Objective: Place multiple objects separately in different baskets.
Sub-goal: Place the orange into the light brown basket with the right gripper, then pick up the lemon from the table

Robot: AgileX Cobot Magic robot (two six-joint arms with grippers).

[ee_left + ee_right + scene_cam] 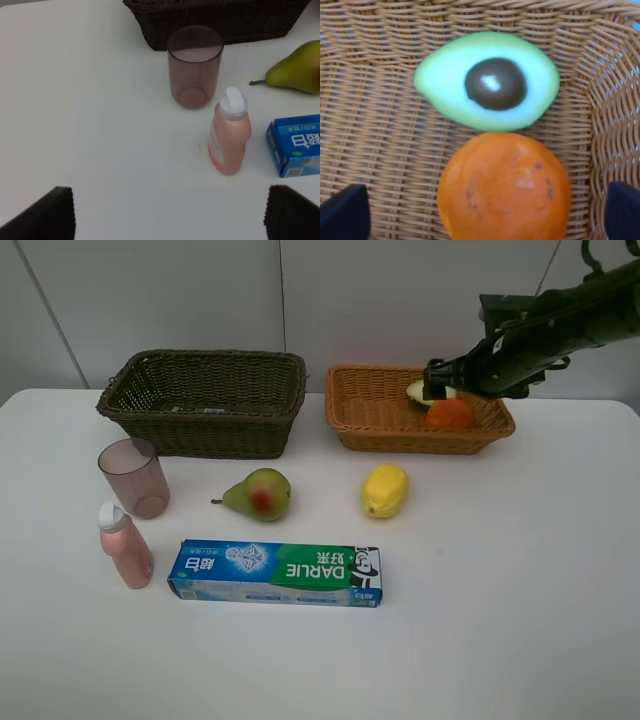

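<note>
The DARLIE toothpaste box (275, 574) lies flat nearest the tabletop's (520, 620) front edge. The pink bottle (125, 546) stands just off its left end, and the mauve cup (134, 476) stands behind the bottle, toward the left edge. Further back, the pear (259, 494) and lemon (385, 490) lie apart near the middle. Along the far edge sit the dark basket (205, 430) and, to its right, the tan basket (400, 435). The right arm (560, 325) slopes down from the far right corner. The right gripper (438, 377) hangs over the tan basket, fingers spread wide and empty.

The right wrist view shows the halved avocado (487, 80) cut face up, right against the orange (505, 187) on the basket floor. The left gripper (170, 215) appears only in its own wrist view, spread and empty, hovering over bare tabletop short of bottle and cup.
</note>
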